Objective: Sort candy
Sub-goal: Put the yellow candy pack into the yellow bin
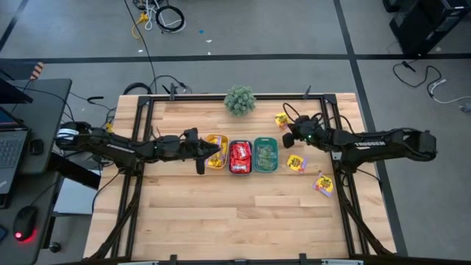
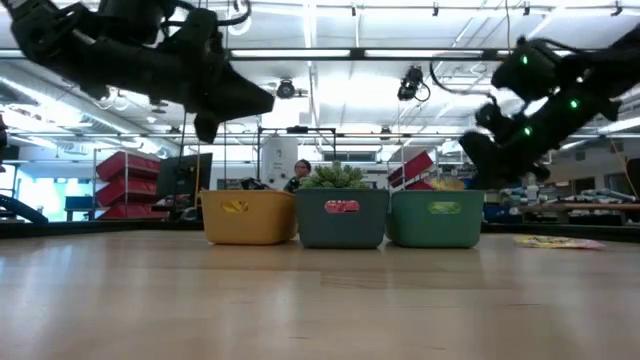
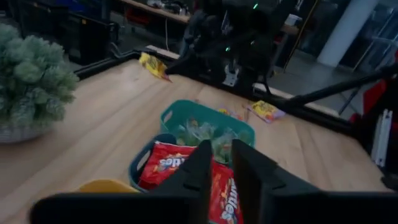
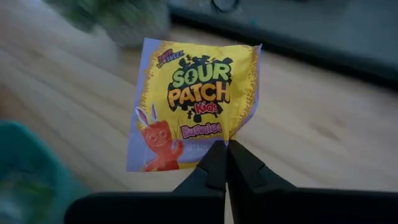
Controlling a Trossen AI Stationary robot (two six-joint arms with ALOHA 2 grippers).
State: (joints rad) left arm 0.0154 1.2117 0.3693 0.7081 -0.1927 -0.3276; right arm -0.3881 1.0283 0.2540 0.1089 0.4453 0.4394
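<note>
Above the wooden table [image 1: 221,213], right end effector [image 4: 225,149] pinches a yellow packet [image 4: 194,102], print upright.

three trays [image 1: 241,156] before plant [image 1: 240,99]

- The left arm [image 1: 118,146] reaches in from the table's left edge, stretched nearly straight toward the middle.
- The left gripper [image 1: 200,156] hangs raised above the table, as the low view shows; its fingers [image 3: 200,163] stand close together with only a slim gap.
- The right arm [image 1: 375,141] reaches in from the right edge, lying level along the far half of the table.
- The right gripper [image 4: 226,163] is lifted off the wood, its fingers pinched on the edge of a yellow candy packet [image 4: 193,102].
</note>
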